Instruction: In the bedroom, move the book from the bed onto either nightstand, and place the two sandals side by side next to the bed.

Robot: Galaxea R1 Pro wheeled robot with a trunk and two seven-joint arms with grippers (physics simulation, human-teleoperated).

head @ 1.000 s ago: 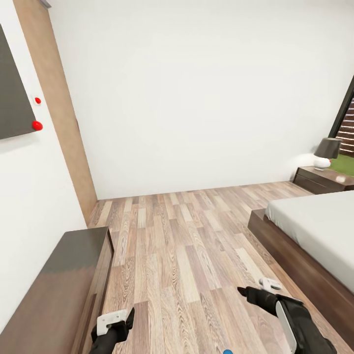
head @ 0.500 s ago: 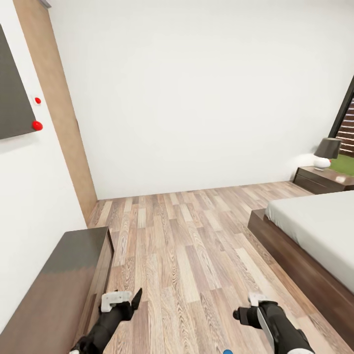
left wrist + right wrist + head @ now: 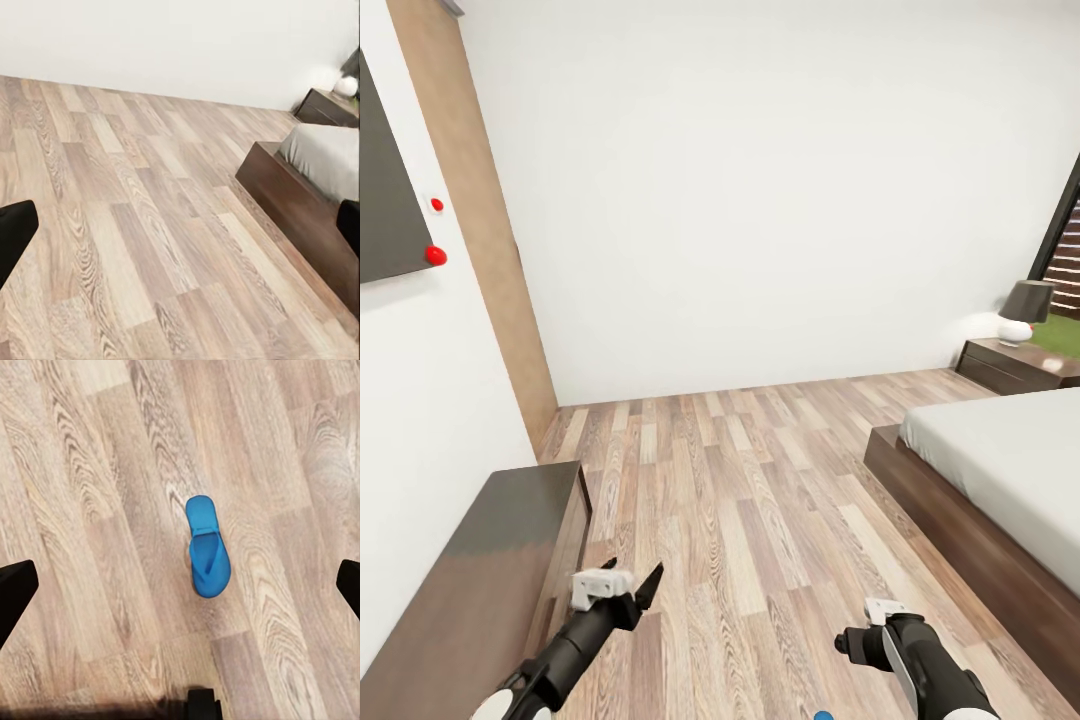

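One bright-blue sandal (image 3: 208, 547) lies flat on the wood-plank floor, straight ahead of my open right gripper (image 3: 180, 585), whose dark fingertips (image 3: 15, 589) stand wide apart and well short of it. In the head view a sliver of that sandal (image 3: 822, 715) peeks at the bottom edge, beside the right gripper (image 3: 855, 638). My left gripper (image 3: 633, 572) is open and empty over the floor near the dresser. The bed (image 3: 1000, 460) with its off-white mattress lies at the right, and the nightstand (image 3: 1015, 365) stands beyond it. The book is out of view.
A long low dark-brown dresser (image 3: 470, 570) runs along the left wall. A lamp (image 3: 1025, 310) sits on the nightstand by the dark-framed window. Open plank floor (image 3: 740, 480) stretches between dresser and bed frame (image 3: 300, 202).
The left arm has reached forward and up over the floor. The right gripper has drawn back and to the left, then held still. The camera has not moved.
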